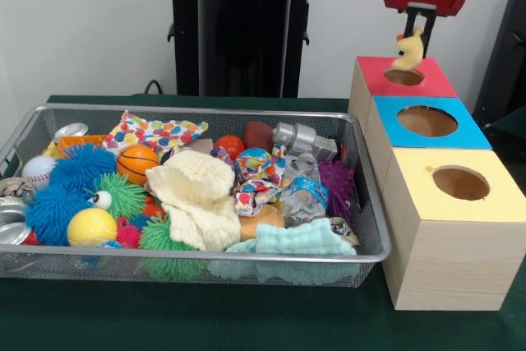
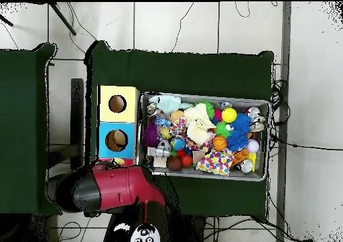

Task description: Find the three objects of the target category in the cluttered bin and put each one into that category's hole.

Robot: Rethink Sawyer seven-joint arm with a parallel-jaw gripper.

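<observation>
My gripper [image 1: 417,32] hangs at the upper right, shut on a small yellow plush toy [image 1: 408,52]. The toy dangles just above the round hole [image 1: 403,76] in the red-topped box [image 1: 440,81], its lower end close to the rim. In the overhead view the red arm [image 2: 117,186] covers most of that box and only a yellow bit of the toy [image 2: 119,161] shows at its edge. The wire bin [image 1: 371,211] to the left holds many mixed items.
A blue-topped box [image 1: 464,133] and a yellow-topped box [image 1: 497,203] stand in a row in front of the red one. The bin holds spiky balls, a basketball [image 1: 136,162], cream cloth [image 1: 197,195], a mint cloth [image 1: 304,240], cans and a grey toy [image 1: 304,139].
</observation>
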